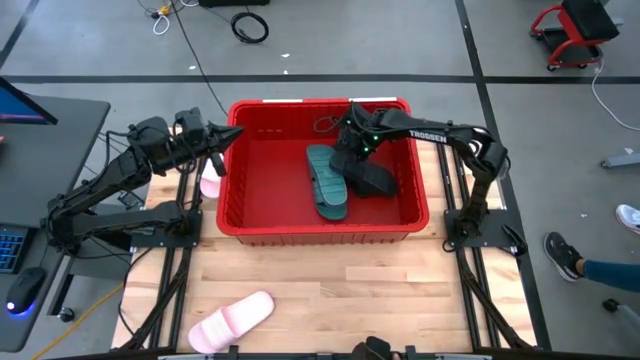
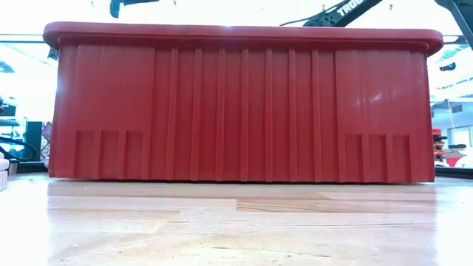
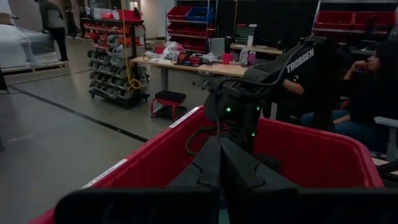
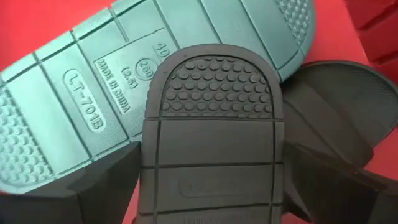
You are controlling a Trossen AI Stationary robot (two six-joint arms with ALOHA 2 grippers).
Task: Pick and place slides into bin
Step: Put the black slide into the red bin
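Right fingers [image 4: 208, 186] spread wide, one either side of the black slide [image 4: 211, 143], which lies sole-up between them; can't tell if the pads touch it, so I read it as released or about to be. Right gripper [image 1: 352, 150] is low inside the red bin [image 1: 322, 233], black slide overlapping the teal slide [image 1: 326, 180], also sole-up. A second black slide [image 4: 339, 106] lies just beside.

Left fingers [image 3: 221, 165] fully closed, holding nothing, left gripper [image 1: 213, 155] hovering at the bin's left rim, above a pale pink slide [image 1: 209, 186] on the desk [image 1: 330, 290] just outside the wall. Another pink slide [image 1: 232, 320] lies near the desk's front edge, well apart.

Risks:
- right arm lifts with a finger snagged on the black sole edge, dragging it back up or flipping the pile
- both grippers over the bin at once, arms clash
- pink slide hugging the bin wall, little room for a finger, could get shoved rather than gripped
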